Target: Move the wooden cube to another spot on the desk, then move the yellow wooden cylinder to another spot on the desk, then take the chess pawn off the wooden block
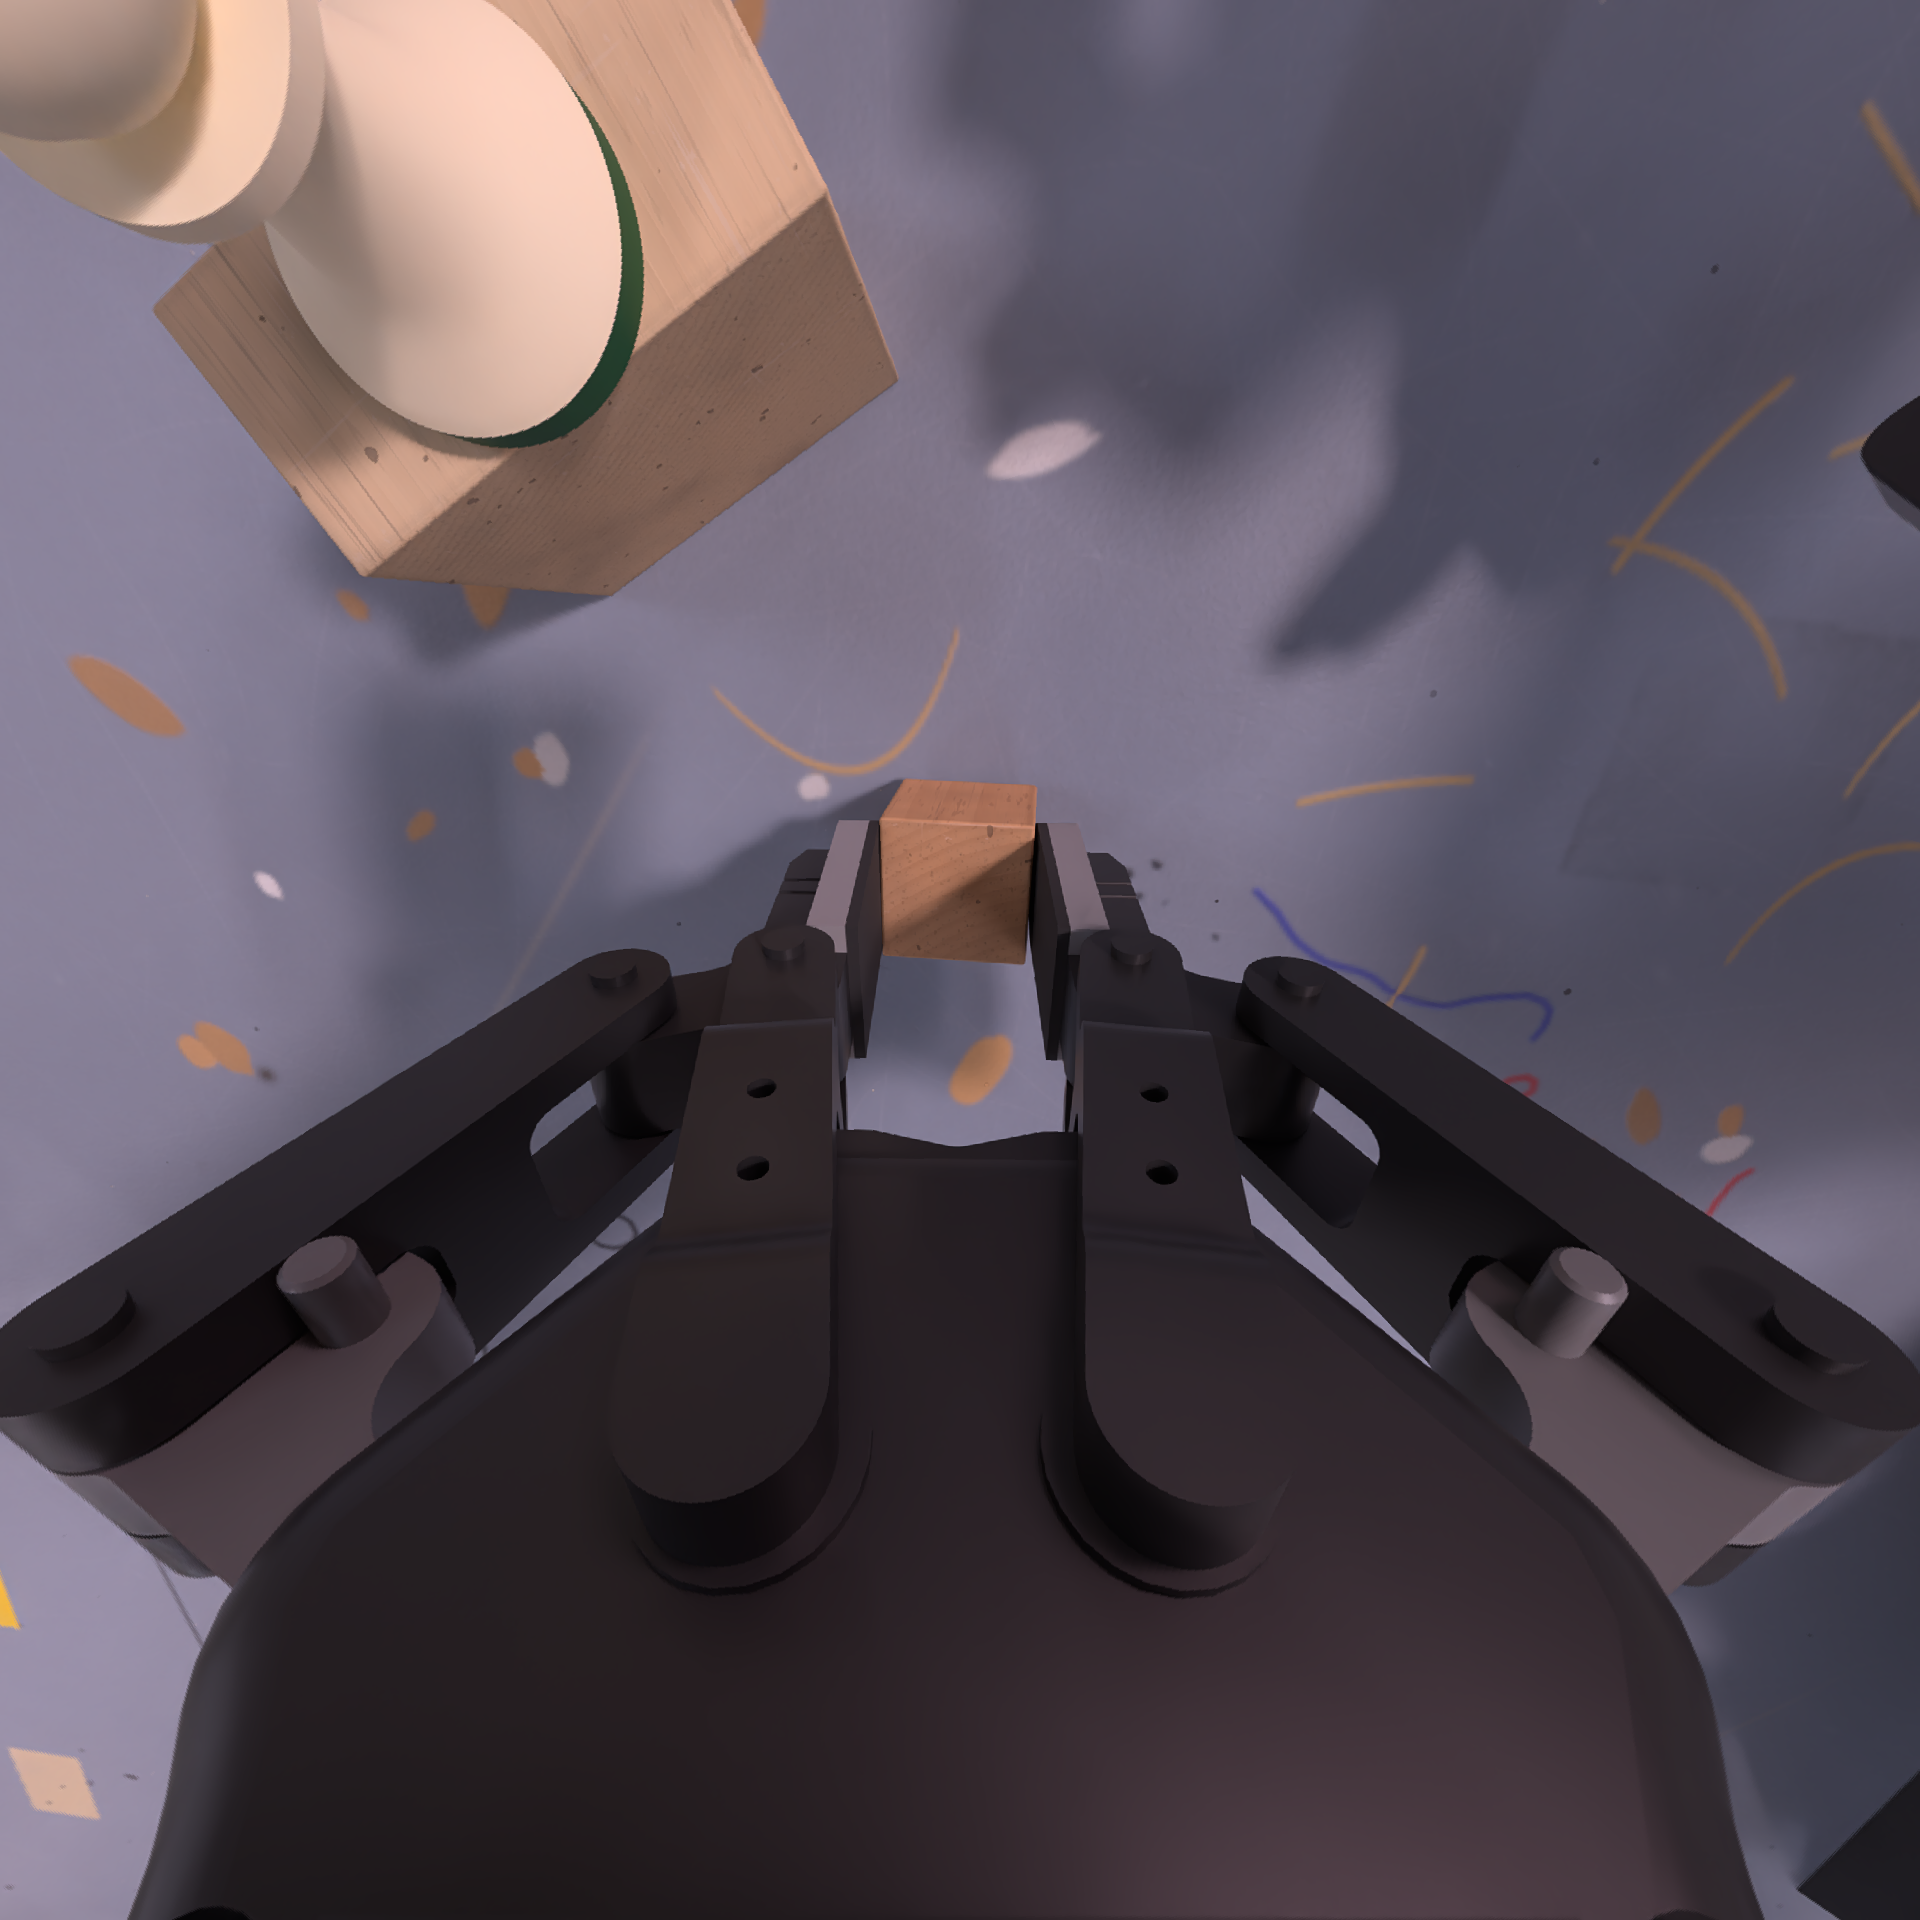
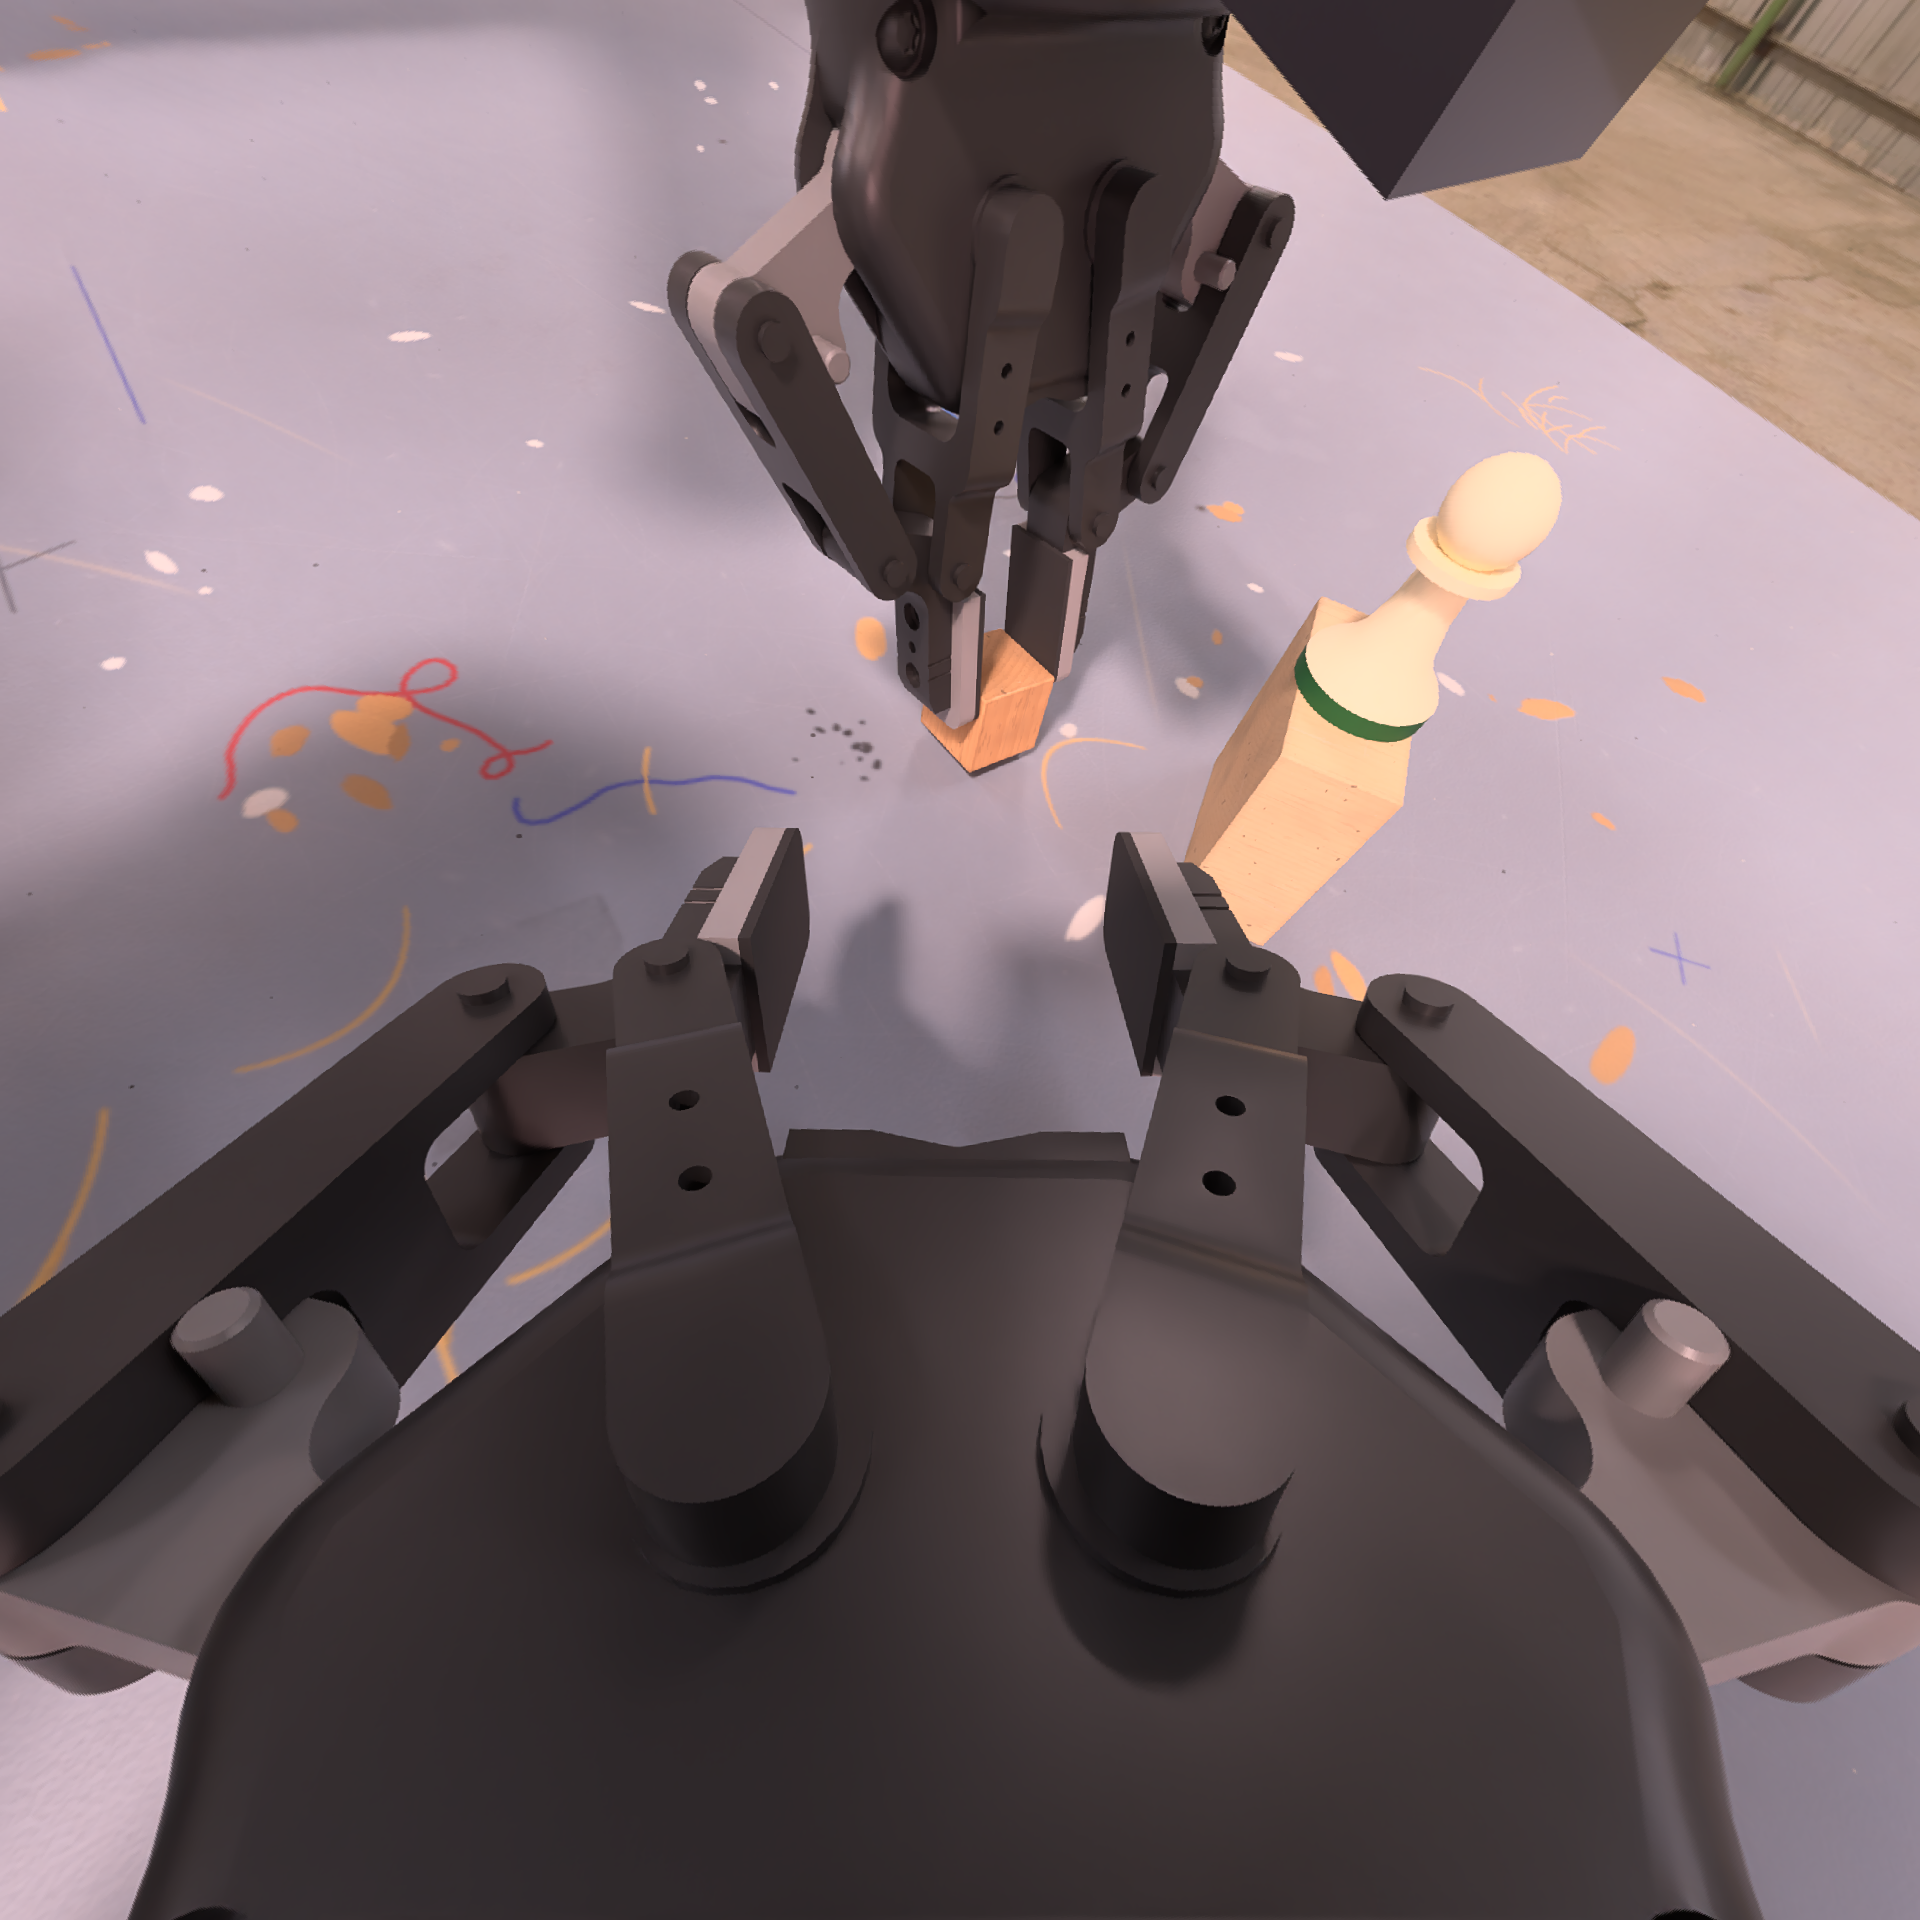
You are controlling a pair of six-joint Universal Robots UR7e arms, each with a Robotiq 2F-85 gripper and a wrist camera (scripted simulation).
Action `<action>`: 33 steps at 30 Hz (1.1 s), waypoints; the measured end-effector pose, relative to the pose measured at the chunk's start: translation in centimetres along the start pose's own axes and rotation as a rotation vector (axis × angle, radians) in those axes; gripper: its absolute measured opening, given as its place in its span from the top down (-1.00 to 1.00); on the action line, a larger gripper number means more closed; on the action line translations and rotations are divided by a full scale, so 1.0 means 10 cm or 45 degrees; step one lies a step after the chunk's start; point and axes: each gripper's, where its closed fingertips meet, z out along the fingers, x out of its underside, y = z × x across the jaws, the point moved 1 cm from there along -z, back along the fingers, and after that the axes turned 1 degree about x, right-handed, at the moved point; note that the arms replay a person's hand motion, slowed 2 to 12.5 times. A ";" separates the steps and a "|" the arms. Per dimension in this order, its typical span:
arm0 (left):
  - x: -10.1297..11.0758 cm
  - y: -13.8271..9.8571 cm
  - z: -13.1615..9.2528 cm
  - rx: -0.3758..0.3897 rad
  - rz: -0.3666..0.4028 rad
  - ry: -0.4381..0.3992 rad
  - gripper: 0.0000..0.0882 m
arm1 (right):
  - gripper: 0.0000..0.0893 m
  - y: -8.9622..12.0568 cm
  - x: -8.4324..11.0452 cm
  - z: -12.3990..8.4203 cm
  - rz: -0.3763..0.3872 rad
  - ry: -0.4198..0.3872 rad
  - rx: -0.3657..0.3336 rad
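Observation:
My left gripper [image 1: 957, 883] is shut on the small wooden cube [image 1: 957, 883], with a pad on each side. In the right wrist view the cube [image 2: 997, 712] sits at the desk surface between the left gripper's fingers [image 2: 1013, 665]. A cream chess pawn [image 1: 343, 177] with a green base ring stands on a tall pale wooden block [image 1: 665, 457], up and to the left of the cube. The pawn [image 2: 1455, 592] and block [image 2: 1299, 821] also show in the right wrist view. My right gripper [image 2: 956, 925] is open and empty, hovering in front of the cube. No yellow cylinder is in view.
The grey desk [image 2: 416, 468] is marked with paint flecks and scribbles. Its far edge [image 2: 1621, 312] runs at the upper right, with a concrete floor beyond. A dark box-shaped body [image 2: 1455, 73] hangs at the top right.

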 end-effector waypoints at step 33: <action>0.02 0.01 -0.01 -0.026 0.037 0.014 -0.07 | -0.16 0.01 0.02 0.00 -0.005 0.010 -0.006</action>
